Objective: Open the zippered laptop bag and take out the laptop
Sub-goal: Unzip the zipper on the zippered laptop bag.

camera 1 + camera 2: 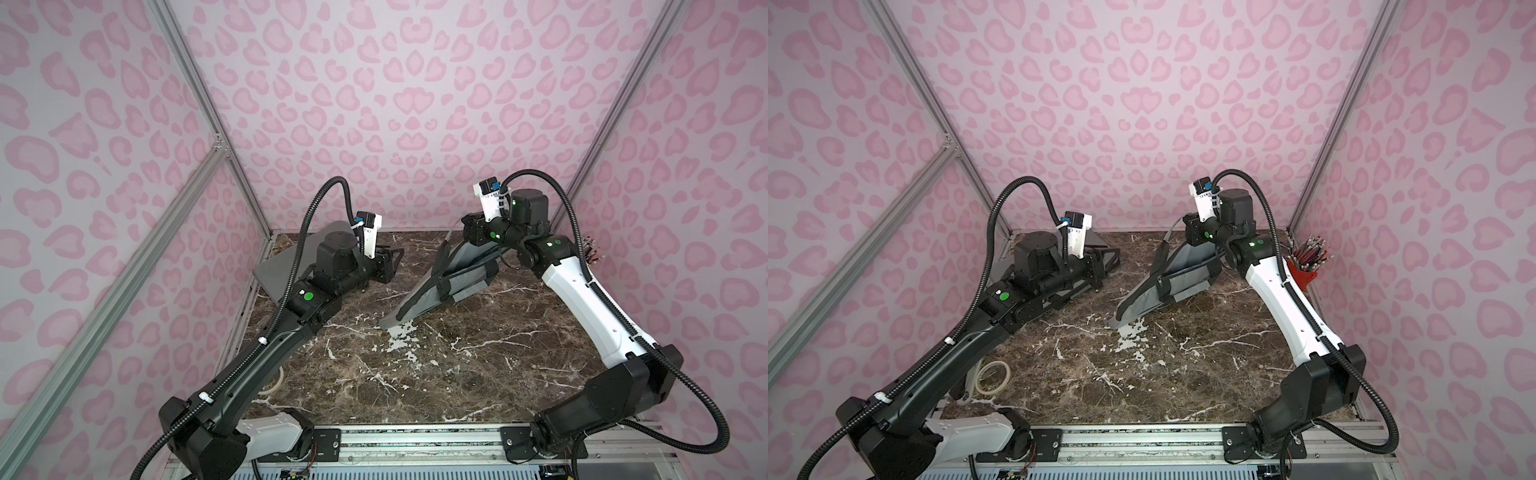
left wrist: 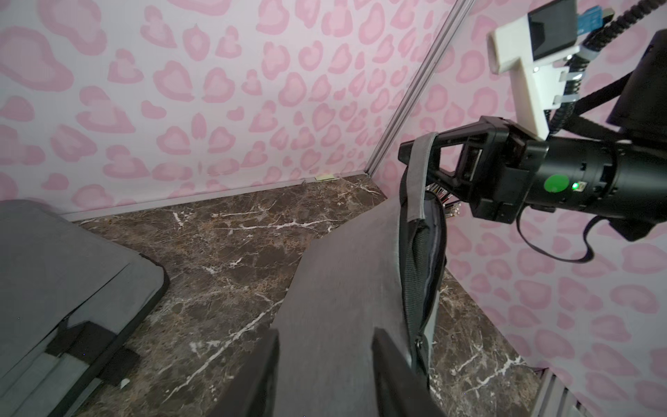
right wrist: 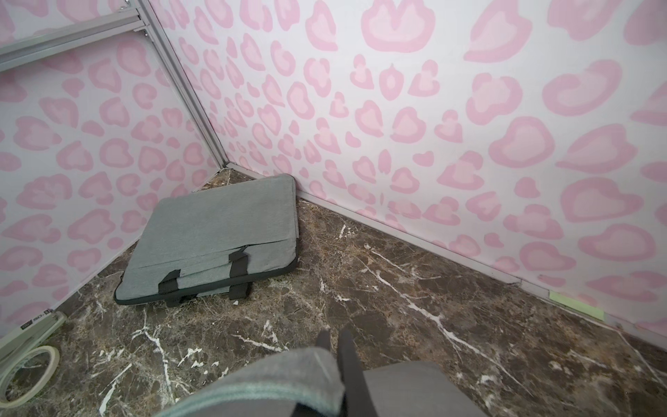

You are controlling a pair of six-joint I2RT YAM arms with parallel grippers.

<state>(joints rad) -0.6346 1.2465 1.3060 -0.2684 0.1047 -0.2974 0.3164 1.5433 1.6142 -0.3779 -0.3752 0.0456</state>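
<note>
At the far-left corner of the marble tabletop (image 1: 415, 374), a second grey bag (image 3: 216, 231) is lying flat against the walls, and in both top views the left arm's wrist is covering most of it. A tape roll (image 3: 54, 358) is sitting at the left edge near the front. In a top view, a red cup (image 1: 1306, 276) of pencils is standing at the right edge, just behind the right arm. Centre-right of the frame, the laptop bag (image 1: 469, 280) is hanging tilted, lower corner touching the tabletop, upper end lifted. The right gripper (image 2: 406, 153) is clenching its grey strap (image 2: 418, 173), and the right wrist is hiding the bag's top end from above. The left gripper (image 2: 326, 332) is sitting released, fingers apart, facing the bag's flat side and just short of it in the top views. The bag mouth is gaping along one edge, showing black mesh lining. Can't tell what's inside.
</note>
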